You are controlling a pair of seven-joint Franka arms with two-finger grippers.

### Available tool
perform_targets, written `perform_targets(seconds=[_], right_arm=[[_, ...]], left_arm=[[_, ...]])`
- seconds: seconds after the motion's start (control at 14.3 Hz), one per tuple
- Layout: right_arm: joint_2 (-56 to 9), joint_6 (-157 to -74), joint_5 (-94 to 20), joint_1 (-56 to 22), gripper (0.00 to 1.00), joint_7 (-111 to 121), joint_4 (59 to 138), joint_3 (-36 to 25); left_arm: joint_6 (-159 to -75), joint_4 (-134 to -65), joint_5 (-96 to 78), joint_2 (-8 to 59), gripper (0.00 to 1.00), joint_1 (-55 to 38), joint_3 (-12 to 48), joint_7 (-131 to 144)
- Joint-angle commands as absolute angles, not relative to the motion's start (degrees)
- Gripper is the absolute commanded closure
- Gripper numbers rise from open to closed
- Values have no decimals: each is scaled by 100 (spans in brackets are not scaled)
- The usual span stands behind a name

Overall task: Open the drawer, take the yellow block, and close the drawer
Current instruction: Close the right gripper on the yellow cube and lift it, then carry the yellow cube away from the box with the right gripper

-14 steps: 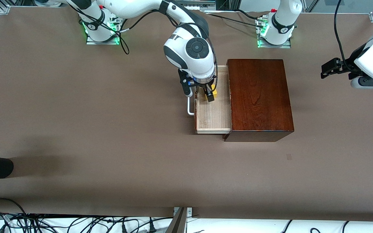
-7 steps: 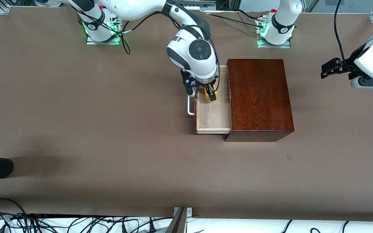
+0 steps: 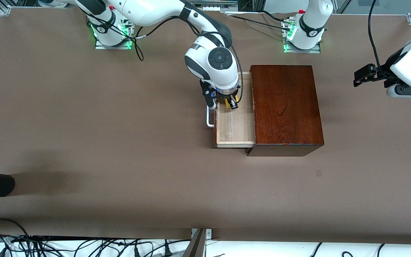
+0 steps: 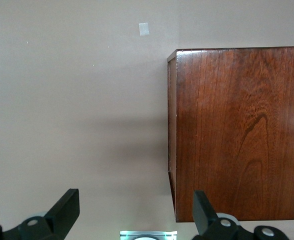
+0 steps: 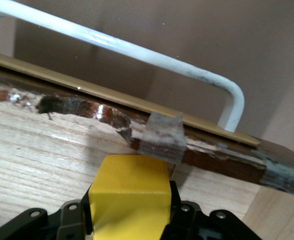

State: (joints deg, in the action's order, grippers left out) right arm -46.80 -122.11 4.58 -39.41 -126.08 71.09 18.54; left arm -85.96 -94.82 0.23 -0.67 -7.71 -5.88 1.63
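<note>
Right fingers [image 5: 132, 225], tips in view, around yellow block [image 5: 131, 192] in drawer [image 3: 234, 125].

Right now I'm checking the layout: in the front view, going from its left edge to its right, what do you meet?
White bar handle → drawer → dark wooden box → left gripper, waiting open.

The front view looks down from high across the counter [image 3: 84, 142], facing the arm bases. The left wrist view looks down on the box [image 4: 237, 130] from well above. The right wrist view sits close inside the drawer [image 5: 37, 150], also seen in front.
</note>
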Motion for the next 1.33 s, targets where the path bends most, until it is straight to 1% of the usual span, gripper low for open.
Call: perform_targets(seconds=[0.0, 0.14, 0.35, 0.56, 0.77, 0.91, 0.98, 1.05, 1.26], right_arm=[[-4580, -11902, 413, -3902, 100, -12481, 7040, 1889], [-4404, -11507, 361, -3841, 100, -12437, 6839, 1907], [-4097, -10515, 221, -3797, 100, -12034, 6259, 1934], [-3377, -9908, -175, -3491, 100, -11210, 6231, 1916], [-2683, -8802, -185, -3270, 100, -9551, 6267, 1811], [-2374, -8046, -158, -3270, 100, -8032, 6301, 1373], [-2208, -7798, -141, -3270, 100, -7407, 6406, 1136], [-1893, -7752, -97, -3270, 100, -6800, 6712, 855], [-1005, -7953, -70, -3270, 100, -5024, 7810, 64]], left_arm=[[-8648, -9519, 97, -123, 0, -729, -545, 35], [-8648, -9519, 97, -123, 0, -729, -536, 35], [-8648, -9519, 97, -123, 0, -729, -536, 35], [-8648, -9519, 97, -123, 0, -729, -536, 35], [-8648, -9519, 97, -123, 0, -729, -536, 35], [-8648, -9519, 97, -123, 0, -729, -536, 35], [-8648, -9519, 97, -123, 0, -729, -536, 44], [-8648, -9519, 97, -123, 0, -729, -536, 44], [-8648, -9519, 97, -123, 0, -729, -536, 35]])
